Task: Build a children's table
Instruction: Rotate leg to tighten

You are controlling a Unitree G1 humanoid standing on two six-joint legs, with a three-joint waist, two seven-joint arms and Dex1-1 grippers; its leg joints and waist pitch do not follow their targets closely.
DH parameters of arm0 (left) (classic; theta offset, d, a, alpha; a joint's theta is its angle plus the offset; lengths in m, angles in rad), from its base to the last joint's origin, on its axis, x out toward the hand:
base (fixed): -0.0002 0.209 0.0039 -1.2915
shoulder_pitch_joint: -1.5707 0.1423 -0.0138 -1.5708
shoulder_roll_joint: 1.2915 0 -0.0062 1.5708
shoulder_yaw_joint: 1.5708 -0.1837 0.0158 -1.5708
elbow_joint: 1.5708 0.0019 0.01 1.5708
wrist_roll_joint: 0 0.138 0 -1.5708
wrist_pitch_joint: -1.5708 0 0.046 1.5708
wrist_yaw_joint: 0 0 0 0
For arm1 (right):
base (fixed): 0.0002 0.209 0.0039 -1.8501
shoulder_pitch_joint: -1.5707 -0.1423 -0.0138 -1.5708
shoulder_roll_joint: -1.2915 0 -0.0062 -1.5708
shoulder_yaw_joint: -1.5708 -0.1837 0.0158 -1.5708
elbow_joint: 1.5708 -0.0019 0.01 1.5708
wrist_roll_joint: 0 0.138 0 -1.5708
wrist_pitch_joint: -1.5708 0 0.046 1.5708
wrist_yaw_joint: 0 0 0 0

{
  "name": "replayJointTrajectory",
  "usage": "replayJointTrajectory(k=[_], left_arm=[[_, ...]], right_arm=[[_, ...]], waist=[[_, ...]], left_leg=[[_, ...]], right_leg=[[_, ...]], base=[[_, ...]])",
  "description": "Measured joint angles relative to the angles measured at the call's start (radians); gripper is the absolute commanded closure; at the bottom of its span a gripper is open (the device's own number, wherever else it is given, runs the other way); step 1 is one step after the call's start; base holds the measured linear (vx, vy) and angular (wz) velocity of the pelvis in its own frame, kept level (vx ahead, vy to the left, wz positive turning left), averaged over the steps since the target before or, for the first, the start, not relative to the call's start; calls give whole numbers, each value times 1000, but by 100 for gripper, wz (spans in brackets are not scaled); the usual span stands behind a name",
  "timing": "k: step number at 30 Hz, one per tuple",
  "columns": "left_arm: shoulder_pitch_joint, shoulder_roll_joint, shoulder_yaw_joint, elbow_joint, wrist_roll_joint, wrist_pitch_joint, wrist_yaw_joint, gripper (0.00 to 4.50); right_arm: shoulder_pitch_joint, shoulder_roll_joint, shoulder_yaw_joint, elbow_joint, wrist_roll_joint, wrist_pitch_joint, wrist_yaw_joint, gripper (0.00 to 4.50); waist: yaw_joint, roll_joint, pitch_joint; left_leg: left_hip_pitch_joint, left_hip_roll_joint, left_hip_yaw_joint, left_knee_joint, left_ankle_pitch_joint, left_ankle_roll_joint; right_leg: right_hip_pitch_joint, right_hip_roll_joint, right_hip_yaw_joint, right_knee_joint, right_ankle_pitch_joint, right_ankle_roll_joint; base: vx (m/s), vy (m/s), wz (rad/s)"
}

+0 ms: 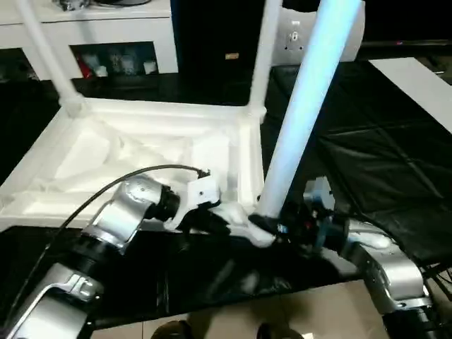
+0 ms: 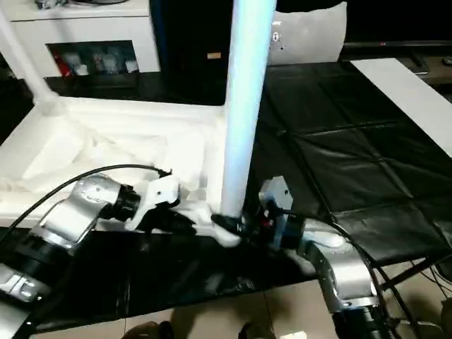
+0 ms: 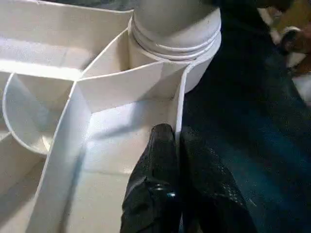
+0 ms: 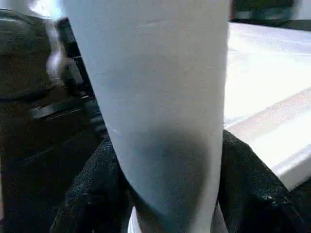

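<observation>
Head views: the table top (image 1: pixel 141 152) lies upside down on the dark worktop (image 1: pixel 367 162), ribs up, with two legs already standing in its far corner sockets, one far leg (image 1: pixel 46 53) on the left and the other far leg (image 1: pixel 263 56) on the right. At the near right corner the near leg (image 1: pixel 307 106) rises steeply, leaning a little to the right as it goes up. The right jaws (image 1: pixel 272 224) hold it low down, right at its foot, so its long axis runs up and away from them, almost square to the table top. The left jaws (image 1: pixel 233 224) sit on the table top's near rim just beside that corner, on the left side of the leg. Both arms meet at this corner; the right one carries the leg, the left one steadies the top.

Left wrist view: the left jaws are pinched tight on the thin rim wall (image 3: pixel 178 109), one finger on each face. Straight ahead of them, near, stands the corner socket (image 3: pixel 194 63) with the leg's ringed end seated in it.

Right wrist view: the right jaws stand about half open, wrapped round the leg's shaft, a finger (image 4: pixel 95 184) on each side of it. By my judgement, the next move is to press or twist along the leg's axis, down into the socket.
</observation>
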Motion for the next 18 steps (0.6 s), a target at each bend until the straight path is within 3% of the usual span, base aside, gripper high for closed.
replayJointTrajectory(k=[7,9,11,12,13,14,15,16,17,18], left_arm=[[-22,-86,45,10,33,119,167,450],[-23,-111,60,11,40,149,218,450],[-27,-136,76,18,50,172,268,450],[-35,-161,88,28,59,187,309,450],[-46,-180,90,37,65,201,339,450],[-52,-206,88,47,73,209,373,450],[-53,-217,98,44,78,211,401,450],[-52,-220,101,42,78,215,408,450],[-50,-225,100,42,78,223,415,450],[-48,-230,98,42,79,227,426,450]], right_arm=[[-77,140,-23,44,-127,28,-305,248],[-108,179,-26,75,-162,33,-393,249],[-135,228,-36,107,-193,35,-484,251],[-158,257,-46,133,-215,36,-551,251],[-168,267,-55,145,-225,35,-591,251],[-173,277,-71,154,-233,34,-626,252],[-197,285,-74,173,-243,34,-657,252],[-210,290,-74,187,-249,33,-671,252],[-221,300,-74,202,-254,34,-691,252],[-232,315,-76,219,-261,30,-713,252]], waist=[[-23,9,9],[-34,18,13],[-43,22,18],[-41,24,24],[-32,21,26],[-13,5,22],[-3,-21,15],[5,-15,15],[15,-1,12],[13,18,6]], left_leg=[[-1,-4,-6,-5,0,0],[-2,-5,-21,-9,0,0],[2,-6,-24,-18,0,0],[3,-7,-18,-32,0,0],[5,-7,0,-43,0,0],[9,-6,30,-49,0,0],[10,-13,35,-24,-10,-2],[3,-17,4,-3,-20,-8],[-7,-27,-59,23,-17,-2],[-3,-27,-80,20,7,-21]], right_leg=[[1,0,-6,-26,-4,1],[11,-1,-23,-40,-22,-2],[21,-1,-31,-43,-43,-13],[23,-1,-31,-25,-62,-27],[17,-3,-26,19,-91,-46],[19,-3,-2,78,-112,-51],[2,-5,29,75,-111,-10],[2,-4,27,76,-104,0],[7,2,18,73,-93,0],[7,1,-3,73,-77,-2]], base=[[0,0,0],[-15,26,-5],[-15,26,-5],[-107,6,8],[-107,6,8],[-76,-61,26],[47,-124,16],[47,-124,16],[109,-46,-32],[55,42,-40]])
